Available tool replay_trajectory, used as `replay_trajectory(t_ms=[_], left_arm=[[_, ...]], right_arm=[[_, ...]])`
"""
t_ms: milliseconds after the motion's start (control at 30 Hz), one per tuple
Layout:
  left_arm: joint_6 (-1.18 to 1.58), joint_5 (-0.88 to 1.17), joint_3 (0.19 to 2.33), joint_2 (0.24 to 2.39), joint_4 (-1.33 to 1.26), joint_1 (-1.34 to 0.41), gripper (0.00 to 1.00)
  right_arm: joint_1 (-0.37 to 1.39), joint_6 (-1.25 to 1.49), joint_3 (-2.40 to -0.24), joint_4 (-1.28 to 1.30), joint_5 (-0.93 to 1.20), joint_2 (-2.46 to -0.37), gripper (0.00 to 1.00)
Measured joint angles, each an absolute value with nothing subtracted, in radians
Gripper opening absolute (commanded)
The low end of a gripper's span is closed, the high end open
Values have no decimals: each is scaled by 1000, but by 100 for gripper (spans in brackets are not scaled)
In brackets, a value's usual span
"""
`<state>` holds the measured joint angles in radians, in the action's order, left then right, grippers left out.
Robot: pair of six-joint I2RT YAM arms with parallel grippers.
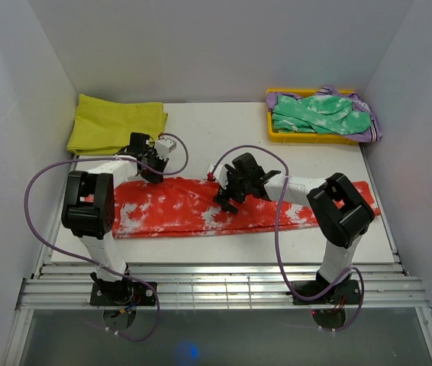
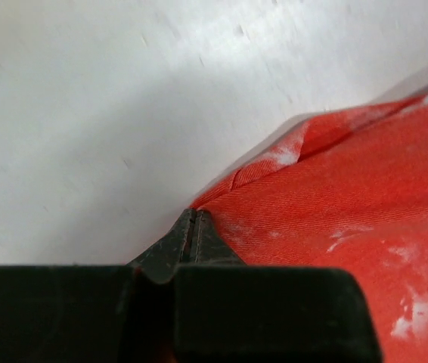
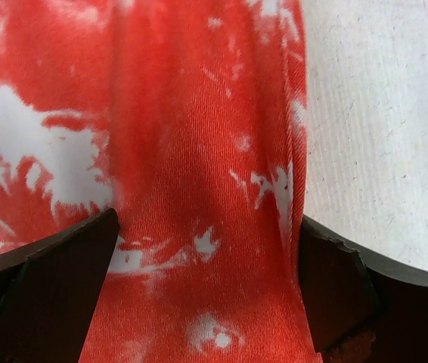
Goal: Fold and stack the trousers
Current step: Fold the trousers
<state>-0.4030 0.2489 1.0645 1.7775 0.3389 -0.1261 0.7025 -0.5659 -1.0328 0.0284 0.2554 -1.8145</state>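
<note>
The red-orange, white-blotched trousers lie as one long flat strip across the white table, left to right. My left gripper is at the strip's far edge near its left end. In the left wrist view its jaws are pressed together, and the trousers' edge comes to a point at their tips. My right gripper is over the middle of the strip. In the right wrist view it is wide open, with one finger on each side of a band of the trousers.
A plain yellow cloth lies at the back left. A yellow tray at the back right holds a green white-mottled garment and a purple cloth. White walls close in three sides.
</note>
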Motion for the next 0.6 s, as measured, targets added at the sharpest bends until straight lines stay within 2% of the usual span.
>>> replay_trajectory(t_ms=[67, 100, 167, 200, 233, 367, 600], left_arm=[[-398, 249, 1148, 1842, 350, -125, 11], [-398, 250, 1184, 1870, 353, -126, 25], [-400, 245, 1242, 1909, 355, -123, 43], [-393, 244, 1265, 1918, 358, -117, 58], [-393, 244, 1277, 1920, 360, -109, 64], [-367, 294, 1327, 1879, 431, -39, 68], [-382, 383, 1268, 1607, 646, 96, 67]], right_arm=[[699, -550, -1040, 40, 260, -1819, 100], [699, -539, -1047, 47, 263, -1824, 99], [700, -516, -1067, 71, 270, -1835, 97], [699, -500, -1080, 88, 275, -1842, 95], [699, -485, -1095, 112, 279, -1849, 94], [696, -424, -1133, 181, 295, -1863, 92], [646, -367, -1193, 302, 323, -1869, 90]])
